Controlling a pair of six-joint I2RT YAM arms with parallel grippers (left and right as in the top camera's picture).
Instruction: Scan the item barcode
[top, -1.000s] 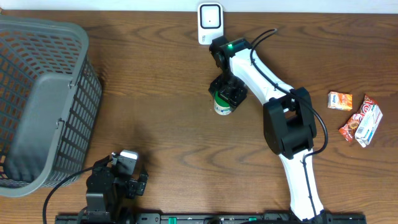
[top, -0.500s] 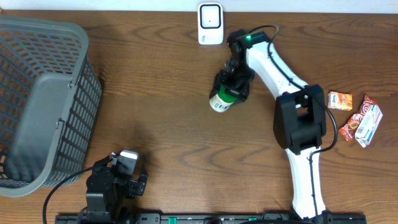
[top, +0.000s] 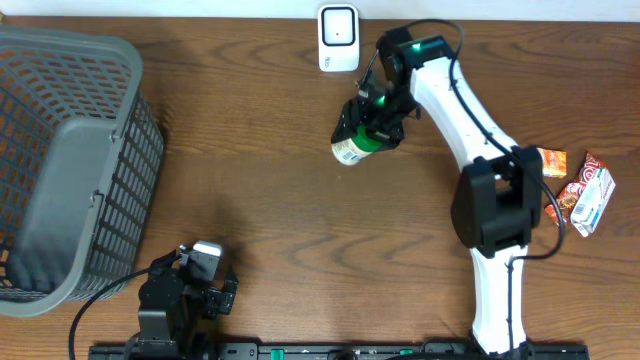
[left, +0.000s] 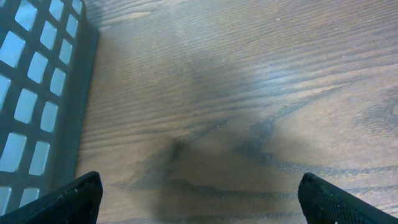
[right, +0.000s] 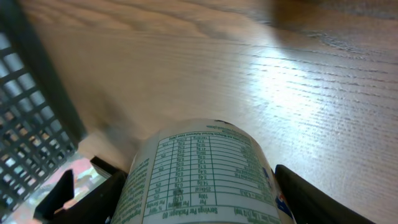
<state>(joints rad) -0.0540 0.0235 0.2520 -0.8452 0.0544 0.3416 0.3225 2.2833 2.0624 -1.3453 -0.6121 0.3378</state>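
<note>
The right hand (top: 372, 122) is clamped on a small white tub (top: 349, 149) with a green band. One finger (right: 102, 194) presses each flank of it. In the right wrist view the tub (right: 208, 177) fills the lower middle of the frame, its label turned up to the camera. The label is a printed table in green, rows and columns of figures like a nutrition panel. The print is too fine for me to read with any confidence, and I see no barcode on the face that shows.

From overhead, the tub sits tilted in the grip with its pale end pointing away from the arm, towards the near left. It is over the far middle of the worktop (top: 270, 200), a little in front of the white scanner (top: 338, 38) and apart from it. The scanner stands at the far edge and shows a pale window with a dark rim.

To the right, beside the arm's elbow, lie an orange snack pack (top: 554, 160) and a red-and-white one (top: 588, 194), close together; their lettering is too small to make out. A grey mesh basket (top: 60, 160) takes up the left side.

The left hand (left: 211, 199) hangs low at the near edge, beside the basket's wall (left: 37, 93), its fingers spread wide with only bare wood between them.
</note>
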